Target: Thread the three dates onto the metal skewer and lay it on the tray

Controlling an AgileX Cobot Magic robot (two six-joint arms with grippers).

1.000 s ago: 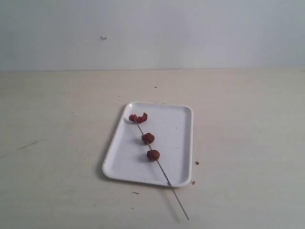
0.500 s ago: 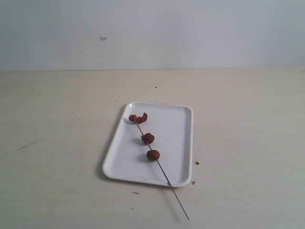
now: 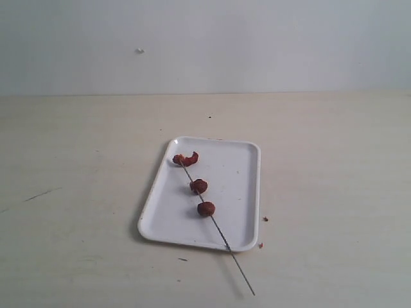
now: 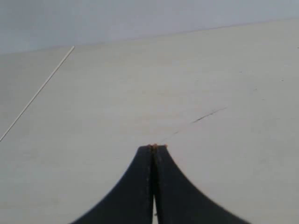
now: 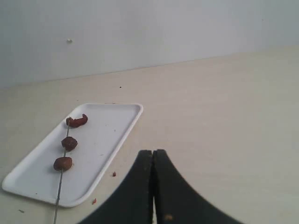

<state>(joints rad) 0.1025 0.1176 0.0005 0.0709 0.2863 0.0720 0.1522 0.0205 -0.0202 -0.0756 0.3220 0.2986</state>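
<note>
Tray [image 3: 239, 186]: white, flat, rectangular with rounded corners and a low rim; set on the tabletop [image 3: 334, 179] near its middle.
Metal skewer [image 3: 221, 236]: thin, straight, grey; laid slantwise on the tray from the far left corner, its near end carried out past the near rim over the tabletop.
Threaded fruit: far date [image 3: 186, 158], torn and curled; middle date [image 3: 198, 186] and near date [image 3: 206, 208], roundish, wrinkled, dark red-brown; all three are strung on the rod, set apart from each other.
Around the tray: two small brown crumbs [image 3: 264, 219] are seen just beside the right rim and near corner; a thin dark scratch [image 3: 38, 194] lies well to the left.
Open room: bare pale tabletop is seen on every side of the tray; a plain wall [image 3: 257, 45] closes the far edge.
Left tool [image 4: 153, 147]: black, pressed together, nothing pinched, over bare tabletop.
Right tool [image 5: 152, 151]: black, pressed together, nothing pinched, held well apart from the tray.
</note>
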